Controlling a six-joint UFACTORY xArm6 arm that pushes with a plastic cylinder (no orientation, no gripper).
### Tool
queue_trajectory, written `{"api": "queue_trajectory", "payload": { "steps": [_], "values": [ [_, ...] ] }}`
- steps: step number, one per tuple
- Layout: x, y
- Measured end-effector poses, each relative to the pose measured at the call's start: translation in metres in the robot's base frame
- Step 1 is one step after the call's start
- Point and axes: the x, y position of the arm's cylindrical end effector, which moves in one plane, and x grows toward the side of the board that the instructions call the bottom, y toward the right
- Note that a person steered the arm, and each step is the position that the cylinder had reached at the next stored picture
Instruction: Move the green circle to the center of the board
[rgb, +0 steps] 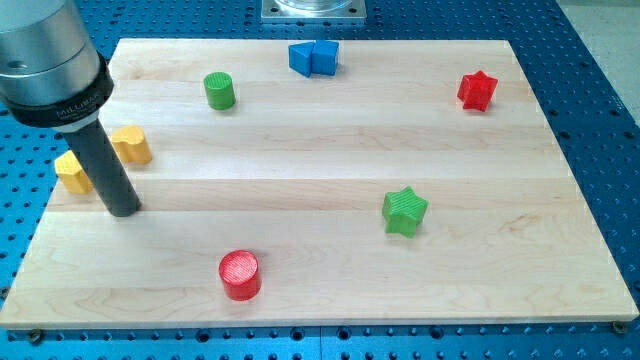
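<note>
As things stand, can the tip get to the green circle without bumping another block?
Probably yes. My tip sits at the view's left, just in front of two yellow blocks. The green circle lies up and right; skirting the upper yellow block should leave bare board.

High oblique view; whole board (330, 150)

My tip (123, 208) ends a matt black rod under a brushed metal collar. The table (330, 130) is pale, smooth wood with visible grain. The green circle (219, 90) and red cylinder (240, 275) look like ridged matt plastic.
</note>
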Motion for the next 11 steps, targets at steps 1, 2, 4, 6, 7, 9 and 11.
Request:
{"api": "queue_trajectory", "payload": {
  "steps": [1, 2, 4, 6, 7, 9, 11],
  "values": [
    [0.000, 0.000],
    [0.006, 0.000],
    [0.007, 0.001],
    [0.006, 0.019],
    [-0.030, 0.071],
    [-0.040, 0.075],
    [-0.142, 0.059]
  ]
}}
